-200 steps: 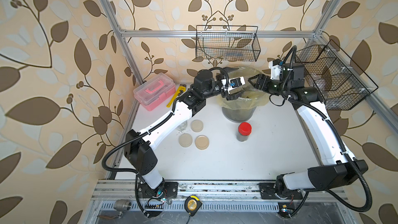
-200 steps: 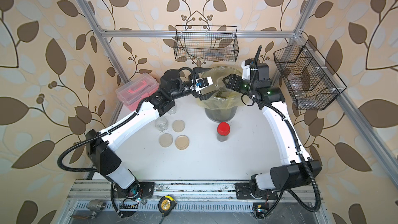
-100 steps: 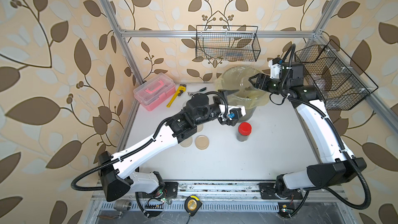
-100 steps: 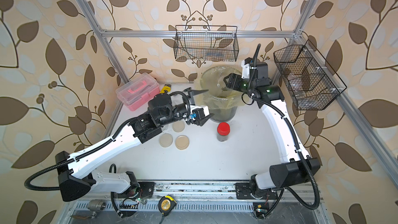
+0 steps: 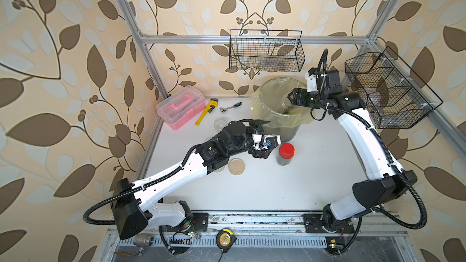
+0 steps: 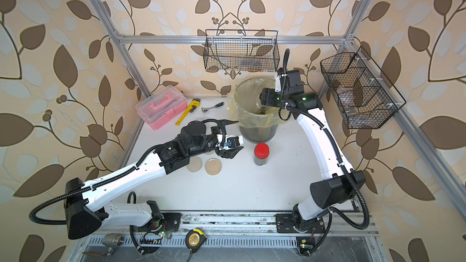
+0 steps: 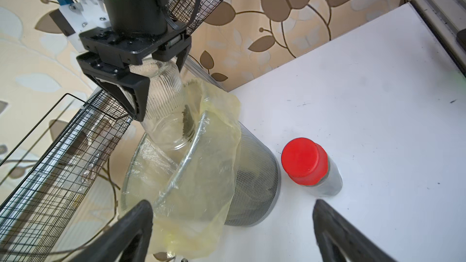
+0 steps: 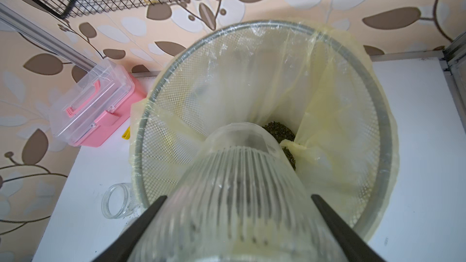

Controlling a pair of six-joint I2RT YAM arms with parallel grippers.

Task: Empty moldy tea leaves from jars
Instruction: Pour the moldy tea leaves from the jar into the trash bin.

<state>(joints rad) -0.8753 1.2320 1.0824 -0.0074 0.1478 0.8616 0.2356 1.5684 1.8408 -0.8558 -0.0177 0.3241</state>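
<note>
My right gripper (image 5: 290,97) (image 8: 238,197) is shut on a clear ribbed jar (image 8: 234,192) (image 7: 166,102). The jar has no lid and is tilted mouth-down over the grey mesh bin (image 5: 264,89) (image 8: 385,147). Moldy tea leaves (image 8: 280,132) lie in the bin's yellowish liner, and a few dark bits cling near the jar's mouth (image 7: 187,119). My left gripper (image 5: 270,136) (image 7: 232,205) hangs open and empty high over the table. It is just left of a red-lidded jar (image 5: 286,153) (image 7: 306,162) that stands upright with dark leaves inside. An empty lidless jar (image 5: 220,123) (image 8: 116,204) sits left of the bin.
Beige lids (image 6: 213,166) (image 6: 194,164) lie by my left forearm. A pink toolbox (image 5: 180,107), a yellow wrench (image 5: 205,110) and a ratchet (image 5: 229,107) are at the back left. Wire baskets hang on the back wall (image 5: 266,51) and the right wall (image 5: 388,94).
My left arm has swung away from the bin's rim, down but still high over the table, open throughout. The right gripper has stayed over the bin with its jar.
</note>
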